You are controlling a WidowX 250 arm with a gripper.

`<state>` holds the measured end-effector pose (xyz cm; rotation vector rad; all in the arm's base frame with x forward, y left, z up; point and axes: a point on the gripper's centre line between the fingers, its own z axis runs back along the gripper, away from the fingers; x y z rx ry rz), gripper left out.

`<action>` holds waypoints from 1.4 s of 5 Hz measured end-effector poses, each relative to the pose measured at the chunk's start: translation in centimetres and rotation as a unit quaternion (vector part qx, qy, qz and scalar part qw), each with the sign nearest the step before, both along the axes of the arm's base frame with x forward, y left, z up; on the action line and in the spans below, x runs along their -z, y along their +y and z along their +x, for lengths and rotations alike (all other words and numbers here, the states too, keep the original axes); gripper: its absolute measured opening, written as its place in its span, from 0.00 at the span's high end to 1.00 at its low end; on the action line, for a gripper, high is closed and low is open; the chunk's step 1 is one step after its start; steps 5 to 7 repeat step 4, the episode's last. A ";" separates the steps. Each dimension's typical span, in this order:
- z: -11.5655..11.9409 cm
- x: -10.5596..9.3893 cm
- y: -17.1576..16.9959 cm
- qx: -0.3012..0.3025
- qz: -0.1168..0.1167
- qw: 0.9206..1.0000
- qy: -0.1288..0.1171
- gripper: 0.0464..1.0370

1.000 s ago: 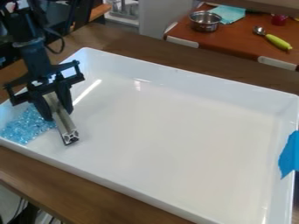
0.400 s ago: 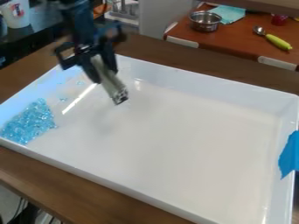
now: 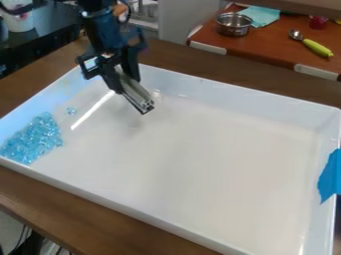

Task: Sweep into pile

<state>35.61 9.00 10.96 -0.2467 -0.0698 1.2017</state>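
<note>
Camera view: in the upper left of the frame, the black gripper hangs down over the work, its two fingers closed on a silver metal bar, one on either side. The bar slants down and to the right out of the grip, its cut end, hollow and ribbed, facing the lower right. Whether that end touches the surface below, I cannot tell.

Beneath is a large white tray with raised walls, set at a slant across most of the frame. A bright streak of reflected light runs across its floor, left of the bar. At the far left, well apart from the bar, the clear blue beads lie heaped in the tray's left corner, against the walls. A stray bead sits on its own just up and right of the heap, between it and the gripper.

Blue tape is stuck over the tray's right wall, at the right edge of the frame. Under the tray is a brown wooden table.

On a reddish-brown surface in the upper right are a shiny metal pot, a teal cloth beside it, and a spoon with a yellow-green handle.
</note>
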 end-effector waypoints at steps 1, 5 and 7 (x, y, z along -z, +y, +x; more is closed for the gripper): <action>0.7 1.1 1.9 -0.028 0.008 1.000 0.011 0.67; 2.3 2.0 3.3 -0.040 0.015 0.999 0.028 0.67; 2.3 2.0 3.3 -0.040 0.015 0.999 0.028 0.67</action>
